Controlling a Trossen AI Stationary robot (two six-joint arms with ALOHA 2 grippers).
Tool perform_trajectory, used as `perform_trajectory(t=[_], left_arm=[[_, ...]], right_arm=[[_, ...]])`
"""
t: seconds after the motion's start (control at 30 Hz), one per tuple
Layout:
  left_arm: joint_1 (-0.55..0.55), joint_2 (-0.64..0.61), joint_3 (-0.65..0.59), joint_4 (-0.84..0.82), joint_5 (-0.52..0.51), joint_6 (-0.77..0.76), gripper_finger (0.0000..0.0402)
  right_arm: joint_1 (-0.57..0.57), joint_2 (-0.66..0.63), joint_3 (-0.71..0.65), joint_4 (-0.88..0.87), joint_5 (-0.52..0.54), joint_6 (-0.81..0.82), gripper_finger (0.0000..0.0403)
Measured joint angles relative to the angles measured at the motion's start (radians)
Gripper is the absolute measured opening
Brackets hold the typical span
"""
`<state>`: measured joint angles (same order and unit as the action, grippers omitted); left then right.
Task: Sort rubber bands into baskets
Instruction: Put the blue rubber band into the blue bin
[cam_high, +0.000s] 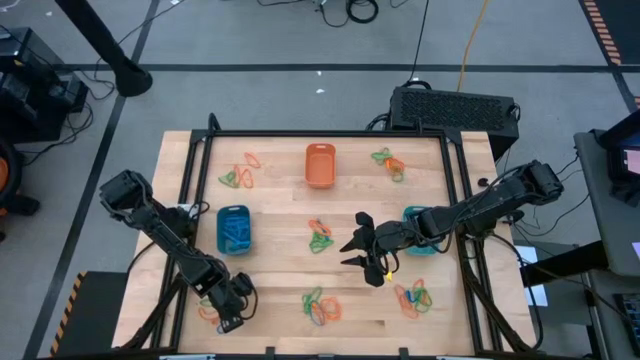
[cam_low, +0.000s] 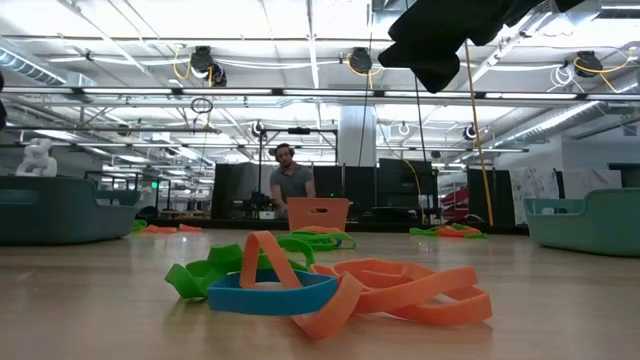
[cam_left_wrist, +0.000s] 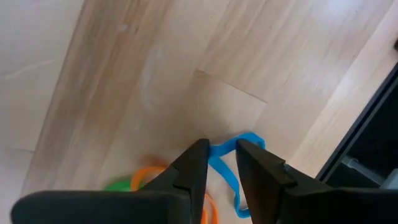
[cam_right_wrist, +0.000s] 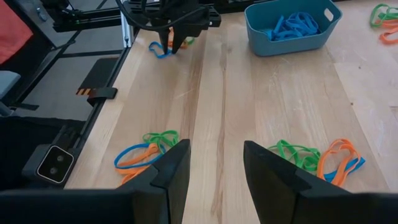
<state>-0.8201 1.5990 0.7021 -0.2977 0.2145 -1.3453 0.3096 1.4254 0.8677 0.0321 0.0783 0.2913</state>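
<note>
No writing is readable. At the table's near left corner, the left gripper (cam_left_wrist: 222, 163) is closing on a blue rubber band (cam_left_wrist: 231, 167) between narrowly parted fingers. The right gripper (cam_high: 362, 250) hovers mid-table, open and empty, just left of the teal basket (cam_high: 419, 244).

Wood table (cam_high: 280, 290): 3 baskets (cam_high: 320, 165), scattered rubber bands (cam_high: 320, 237).

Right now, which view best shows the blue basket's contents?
Right wrist view: the blue basket sits open, blue bands visible inside. High view shows them smaller; low view only a wall at the left edge; left wrist view nothing.
</note>
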Motion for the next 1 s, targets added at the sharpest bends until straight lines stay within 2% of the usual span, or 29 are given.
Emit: perform_trajectory(t=[0.3, 0.47, 0.6, 0.73, 0.9, 1.0], left_arm=[[-0.001, 0.005, 0.005, 0.004, -0.03, 0.059, 0.0007], [0.012, -0.004, 0.042, -0.019, -0.048, 0.142, 0.0004], [0.035, -0.042, 0.082, -0.058, -0.136, 0.189, 0.0003], [0.055, -0.074, 0.112, -0.089, -0.16, 0.23, 0.0003], [0.054, -0.092, 0.118, -0.102, -0.087, 0.145, 0.0003], [0.029, -0.085, 0.118, -0.089, -0.081, 0.075, 0.001]], right_arm=[[0.0, 0.0, 0.0, 0.0, 0.0, 0.002, 0.0141], [0.0, 0.0, 0.0, 0.0, 0.0, 0.002, 0.0141], [0.0, 0.0, 0.0, 0.001, 0.0, 0.002, 0.0141], [0.0, 0.0, 0.0, 0.001, 0.001, 0.003, 0.0141], [0.0, 0.0, 0.0, 0.0, 0.001, 0.003, 0.0141], [0.0, 0.0, 0.0, -0.001, 0.001, 0.003, 0.0141]])
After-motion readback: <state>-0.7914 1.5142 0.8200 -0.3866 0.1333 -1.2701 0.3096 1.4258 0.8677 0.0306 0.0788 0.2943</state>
